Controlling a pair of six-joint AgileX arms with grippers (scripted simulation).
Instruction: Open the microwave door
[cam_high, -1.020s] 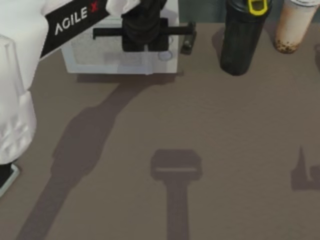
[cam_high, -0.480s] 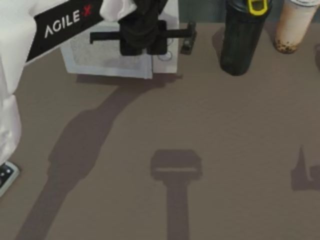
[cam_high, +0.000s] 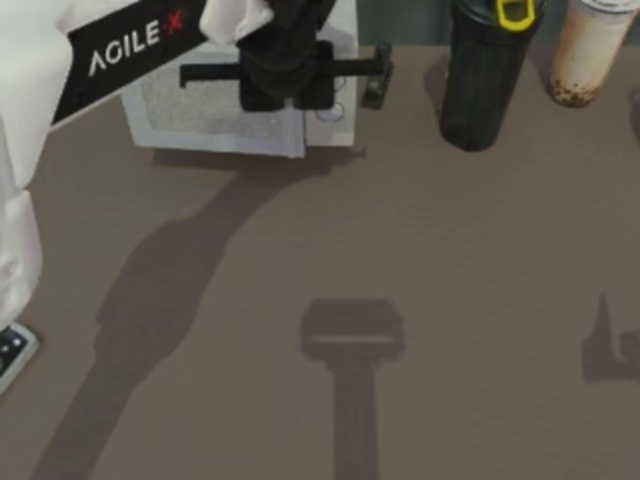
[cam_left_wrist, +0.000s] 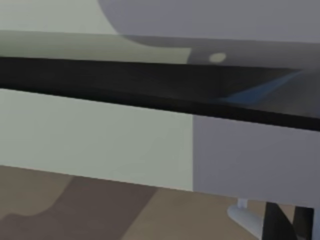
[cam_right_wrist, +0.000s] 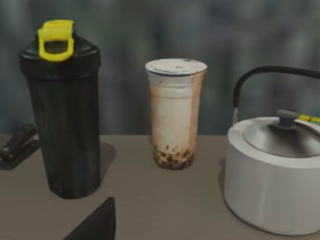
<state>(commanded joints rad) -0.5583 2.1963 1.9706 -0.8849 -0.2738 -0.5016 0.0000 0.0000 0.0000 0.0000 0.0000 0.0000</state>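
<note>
My left gripper hangs right over the front of the microwave at the table's far left, its fingers close together at the door's free edge, and I cannot tell whether either one has caught the door edge. The microwave door looks just cracked, its free edge on the right beside the knobs and sticking slightly out from the front, so I judge the pull must sweep that edge toward me and leftward. My right arm is parked out of the top view, facing the black bottle.
</note>
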